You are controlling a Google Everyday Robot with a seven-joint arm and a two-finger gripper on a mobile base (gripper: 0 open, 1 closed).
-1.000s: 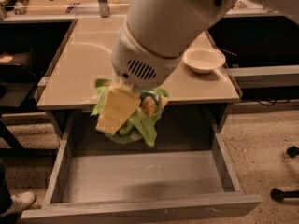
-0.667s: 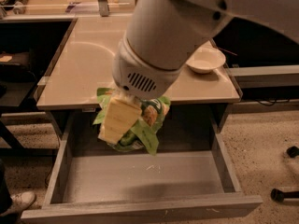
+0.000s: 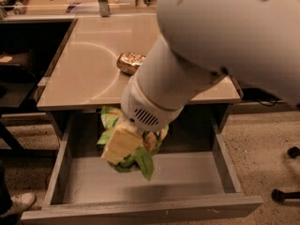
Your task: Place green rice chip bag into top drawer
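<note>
My gripper [image 3: 123, 145] hangs over the back left part of the open top drawer [image 3: 150, 179], just in front of the table's edge. Its yellowish fingers [image 3: 119, 144] are shut on the green rice chip bag [image 3: 140, 156], which is crumpled around them and held above the drawer's flat grey bottom. The drawer is pulled fully out and holds nothing else. My white arm covers the upper right of the view and hides part of the bag.
A gold crushed can [image 3: 130, 62] lies on the beige table top [image 3: 89, 64], behind my arm. A shoe [image 3: 15, 203] shows at the lower left by the drawer's corner. A chair base wheel [image 3: 286, 193] stands on the floor at the right.
My arm has come lower and toward the front, carrying the bag further down over the drawer. The can now shows and the white bowl is hidden.
</note>
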